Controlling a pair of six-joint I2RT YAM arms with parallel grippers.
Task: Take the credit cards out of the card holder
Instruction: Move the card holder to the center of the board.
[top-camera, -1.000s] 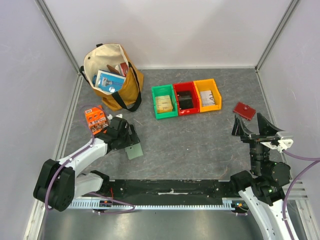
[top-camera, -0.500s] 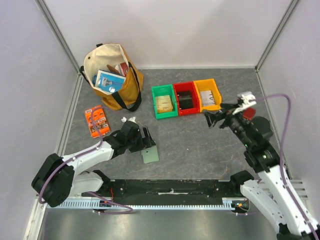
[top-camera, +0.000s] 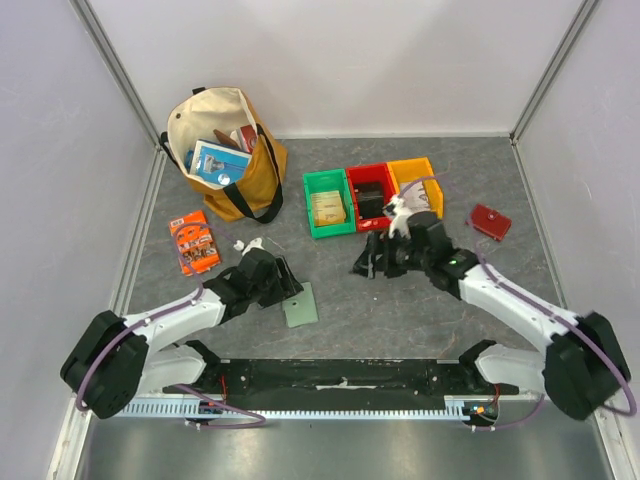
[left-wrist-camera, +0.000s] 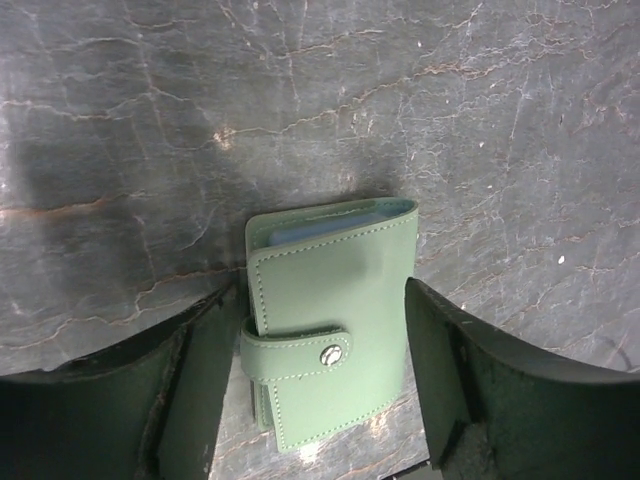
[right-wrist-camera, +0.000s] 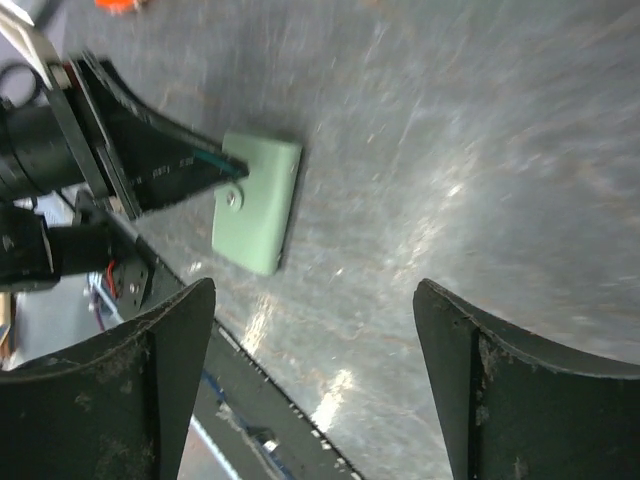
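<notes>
Motion is mostly on the right: my right jaws, wide open and empty, have swung in from the right edge to the middle of the worktop (top-camera: 400, 325). Holder (left-wrist-camera: 330, 340) lies flat, near and left of centre, snap fastened, between my left jaws. These have narrowed, but I cannot tell if they pinch it. Cards are inside, so unsnapping looks next.

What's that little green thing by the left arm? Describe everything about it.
A small sage-green card holder, leather-like with stitched edges, closed by a strap with a metal snap. Pale blue shows inside one edge. It lies flat on the grey table, between the open jaws of the left gripper; whether they touch it is unclear.
</notes>
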